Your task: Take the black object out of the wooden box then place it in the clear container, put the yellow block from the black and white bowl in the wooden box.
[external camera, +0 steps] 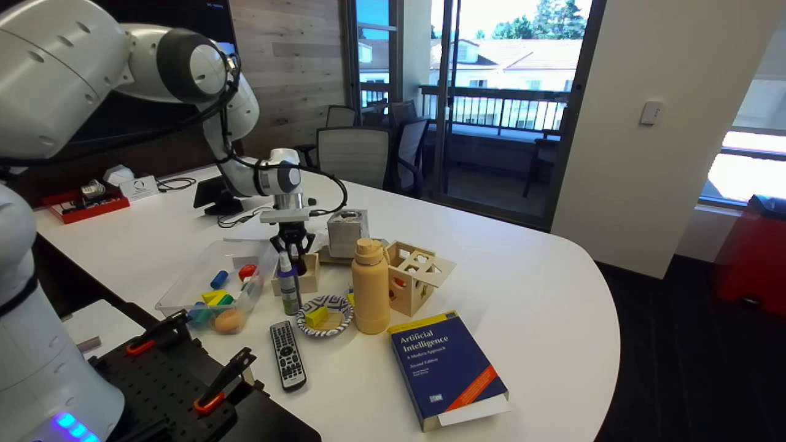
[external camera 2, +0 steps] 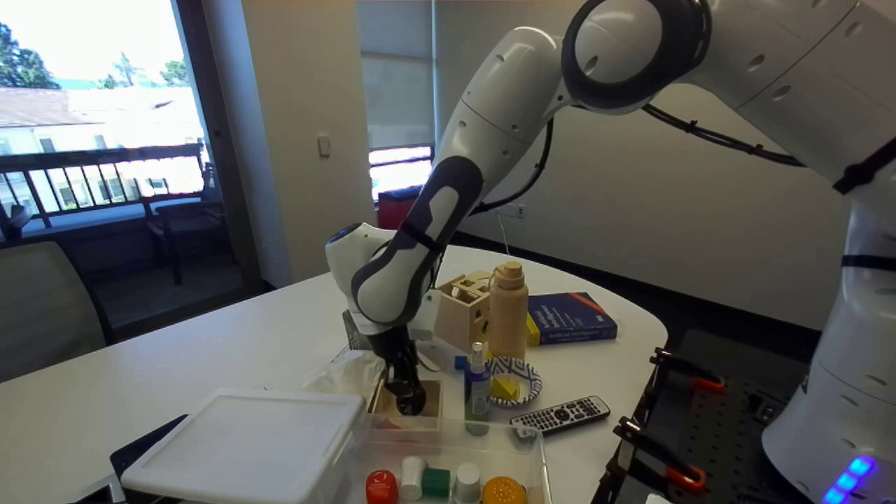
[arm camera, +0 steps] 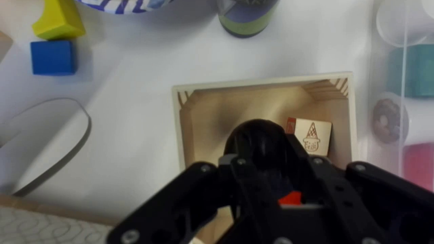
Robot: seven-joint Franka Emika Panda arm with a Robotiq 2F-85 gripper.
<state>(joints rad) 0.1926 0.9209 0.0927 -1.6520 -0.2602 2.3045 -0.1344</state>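
black object (arm camera: 259,130) – seen within the outline of the wooden box (arm camera: 264,82), height off its floor not shown | gripper (arm camera: 266,145): jaws parted by the object's width, which is apparently pinched | judged stiff, slick, fairly light – best gripped across its middle

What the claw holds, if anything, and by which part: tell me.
The black object, apparently by its sides, in the claw; exact contact is hidden.

There are two bottles (external camera: 371,294) (external camera: 288,291), one bowl (external camera: 345,313), one remote (external camera: 287,356), one book (external camera: 448,362).
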